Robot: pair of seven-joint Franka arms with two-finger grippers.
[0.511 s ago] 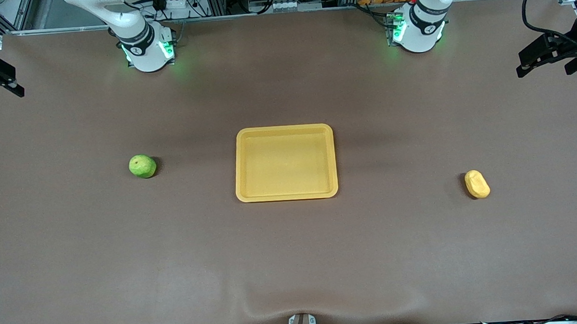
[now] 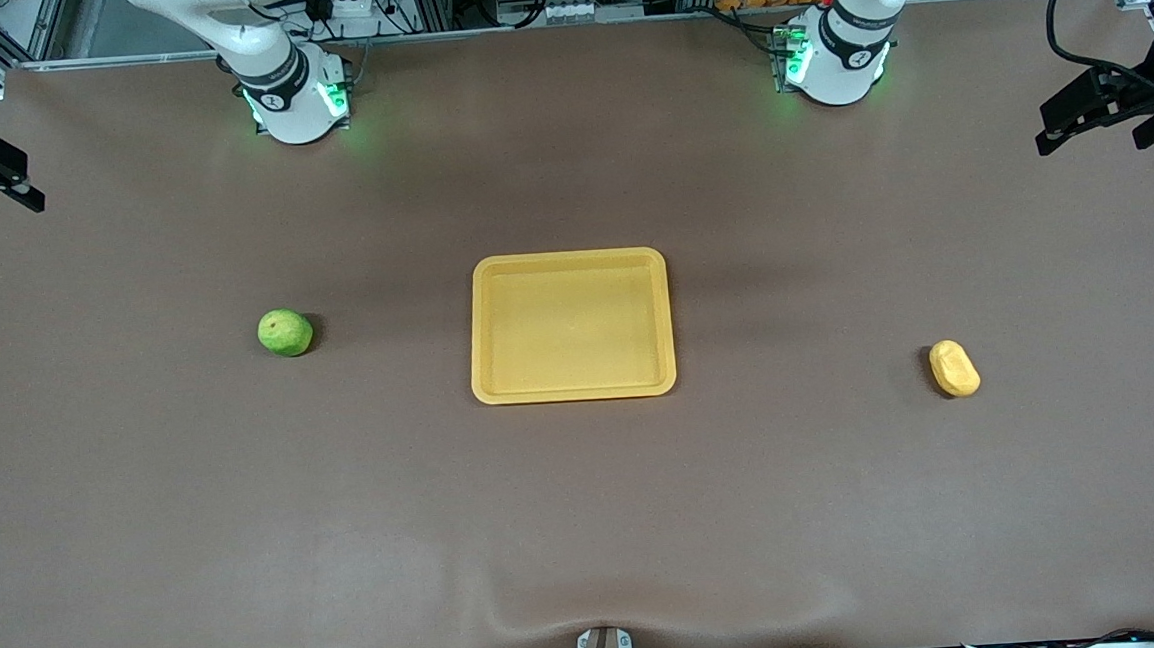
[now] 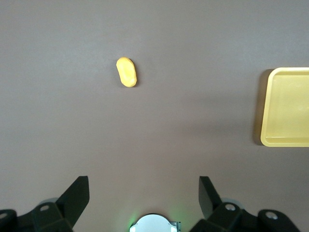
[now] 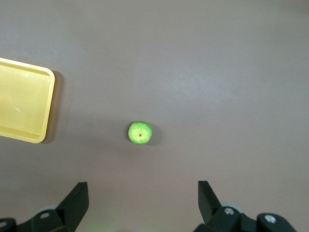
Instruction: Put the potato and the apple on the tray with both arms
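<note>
Black left hand [image 3: 140, 200], right hand [image 4: 140, 203]: fingers wide apart, holding nothing.

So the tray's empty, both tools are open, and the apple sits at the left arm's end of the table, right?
Not quite: the apple sits toward the right arm's end, as the front view shows. The tray is empty, and the left tool and right tool are open.
</note>
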